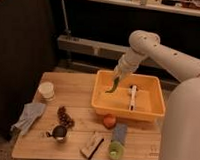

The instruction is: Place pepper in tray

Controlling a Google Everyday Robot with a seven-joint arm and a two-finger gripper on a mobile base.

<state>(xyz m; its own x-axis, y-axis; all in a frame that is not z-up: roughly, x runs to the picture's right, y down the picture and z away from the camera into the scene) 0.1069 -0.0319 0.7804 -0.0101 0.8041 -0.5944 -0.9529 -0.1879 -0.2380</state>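
Step in hand: release phase; the pepper (112, 87) is over the tray (103, 108), release under way.
Gripper: the gripper (119, 76) sits above the tray's left half, near the back wall, jaws opening at the pepper's upper end.
Pepper: dark green, slender, curved; hangs down from the gripper with its tip inside the tray's outline. Judged to be clear of the floor, but not certain.
Tray: large orange-yellow tub on the right rear of the table (78, 96); a white object (134, 97) already lies in its middle.
Next move, judged: finish opening the jaws so the pepper drops on the bare floor left of the white object; lift straight up afterwards to avoid catching the rim.
Other items: white cup (46, 90), grey cloth (28, 116), dark grape bunch (65, 116), small metal cup (58, 134), orange fruit (109, 121), green-lidded bottle (116, 142) and a flat packet (92, 144), all outside the tray, well apart from the pepper.
Hard to make out: exact finger contact on the pepper; gap between pepper tip and tray floor; what the white object is.
Cut off: the arm's base and the table's right edge behind the robot body (184, 128).
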